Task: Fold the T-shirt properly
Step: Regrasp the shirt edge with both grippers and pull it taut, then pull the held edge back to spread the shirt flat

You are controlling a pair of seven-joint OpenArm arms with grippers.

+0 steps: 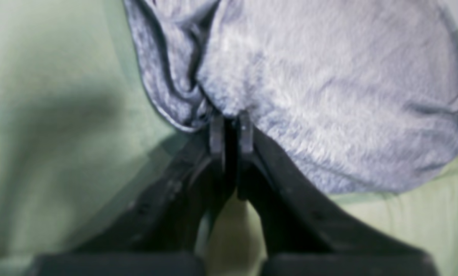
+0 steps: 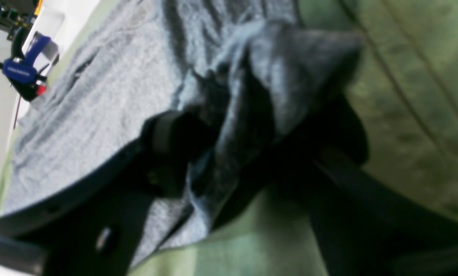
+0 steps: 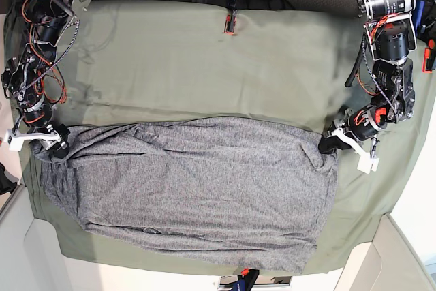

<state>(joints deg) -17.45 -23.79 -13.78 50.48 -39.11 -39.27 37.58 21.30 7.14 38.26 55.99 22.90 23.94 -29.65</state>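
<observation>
Shirt: the T-shirt [image 3: 197, 189] lies spread across the green cloth [image 3: 204, 66], its far edge stretched between both jaws.
Left gripper [image 1: 231, 115]: jaws pinched closed on a bunched corner.
Right gripper [image 2: 229, 149]: jaws closing on a gathered wad of shirt.
Doing it well: I judge both corners should move together, level, keeping the edge taut.
Fabric: thin mottled grey knit, soft, wrinkling easily.

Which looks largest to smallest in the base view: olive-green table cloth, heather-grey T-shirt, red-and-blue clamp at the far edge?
1. Olive-green table cloth
2. Heather-grey knit T-shirt
3. Red-and-blue clamp, far the smallest
</observation>
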